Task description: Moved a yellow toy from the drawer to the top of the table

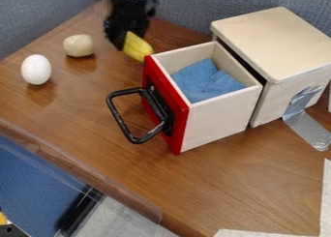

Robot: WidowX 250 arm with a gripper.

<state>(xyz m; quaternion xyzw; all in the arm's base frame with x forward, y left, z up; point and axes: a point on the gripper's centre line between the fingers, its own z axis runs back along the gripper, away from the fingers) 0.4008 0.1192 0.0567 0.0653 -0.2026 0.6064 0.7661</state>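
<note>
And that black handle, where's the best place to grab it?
Probably mid-bar on the handle's long outer side, from above, one finger inside the loop and one outside: it juts out from the red front, leaving an open gap.

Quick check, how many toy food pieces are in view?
3: the white egg at left, the beige toy beyond it, and the yellow toy in the gripper. More could be hidden under the blue cloth in the drawer.
</note>
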